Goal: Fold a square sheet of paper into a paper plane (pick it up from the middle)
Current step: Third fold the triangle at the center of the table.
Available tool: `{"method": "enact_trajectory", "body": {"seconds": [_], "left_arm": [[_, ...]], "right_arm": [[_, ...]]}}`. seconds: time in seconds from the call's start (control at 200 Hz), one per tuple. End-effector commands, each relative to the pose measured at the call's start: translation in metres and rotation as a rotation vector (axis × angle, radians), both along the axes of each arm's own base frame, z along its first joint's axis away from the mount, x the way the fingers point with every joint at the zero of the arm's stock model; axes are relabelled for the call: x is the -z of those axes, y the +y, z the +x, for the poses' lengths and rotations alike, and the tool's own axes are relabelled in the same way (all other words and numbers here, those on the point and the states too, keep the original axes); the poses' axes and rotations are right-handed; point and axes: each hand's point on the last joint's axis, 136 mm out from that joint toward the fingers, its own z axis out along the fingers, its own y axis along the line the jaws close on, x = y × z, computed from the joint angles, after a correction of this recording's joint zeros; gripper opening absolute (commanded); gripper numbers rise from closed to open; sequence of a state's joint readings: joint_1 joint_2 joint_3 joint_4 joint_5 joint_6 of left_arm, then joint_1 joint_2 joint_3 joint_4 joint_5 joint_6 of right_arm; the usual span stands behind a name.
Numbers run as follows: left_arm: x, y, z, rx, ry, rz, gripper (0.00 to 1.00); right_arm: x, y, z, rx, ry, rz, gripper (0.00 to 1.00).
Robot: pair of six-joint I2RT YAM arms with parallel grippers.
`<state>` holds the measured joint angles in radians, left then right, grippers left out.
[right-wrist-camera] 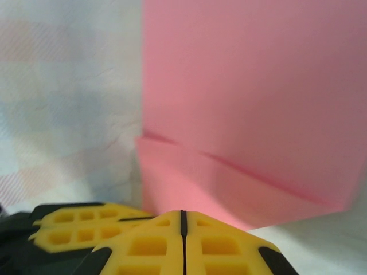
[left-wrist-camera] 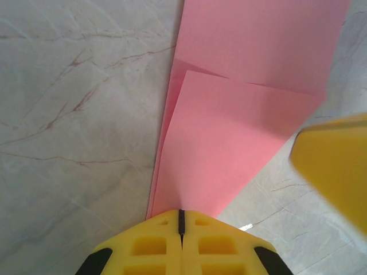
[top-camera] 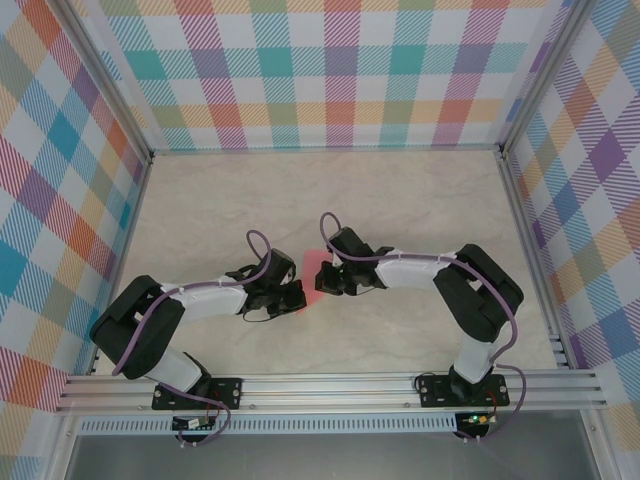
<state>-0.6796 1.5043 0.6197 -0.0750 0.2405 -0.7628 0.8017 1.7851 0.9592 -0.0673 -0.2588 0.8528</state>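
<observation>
With the part-folded paper [top-camera: 318, 275] between them, the left gripper [left-wrist-camera: 181, 213] and right gripper [right-wrist-camera: 183, 213] are shut over the table [top-camera: 400, 200].

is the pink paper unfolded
No: the paper has one part folded over the rest, and the left wrist view shows the slanted folded edge across it.

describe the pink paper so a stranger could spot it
On the pale marble table, look mid-table where the left claw and right claw meet. The sheet of paper sits between them: salmon pink, partly folded, the only pink thing there.
</observation>
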Motion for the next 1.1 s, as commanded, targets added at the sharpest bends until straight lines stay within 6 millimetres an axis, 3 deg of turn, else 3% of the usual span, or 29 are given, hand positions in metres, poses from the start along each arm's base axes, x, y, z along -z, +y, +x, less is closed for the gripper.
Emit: {"method": "enact_trajectory", "body": {"seconds": [0.0, 0.375, 0.78, 1.095], "left_arm": [[0.031, 0.031, -0.023, -0.016, 0.088, 0.153, 0.00], [0.032, 0.036, -0.025, -0.021, 0.093, 0.176, 0.00], [0.036, 0.041, -0.029, -0.026, 0.104, 0.190, 0.00], [0.038, 0.041, -0.031, -0.023, 0.107, 0.188, 0.00]], "right_arm": [[0.000, 0.021, -0.006, -0.042, 0.034, 0.061, 0.06], [0.027, 0.002, 0.003, -0.004, 0.059, -0.010, 0.06], [0.048, -0.061, 0.030, 0.132, 0.038, -0.133, 0.05], [0.038, -0.086, 0.047, 0.191, -0.034, -0.173, 0.05]]}}
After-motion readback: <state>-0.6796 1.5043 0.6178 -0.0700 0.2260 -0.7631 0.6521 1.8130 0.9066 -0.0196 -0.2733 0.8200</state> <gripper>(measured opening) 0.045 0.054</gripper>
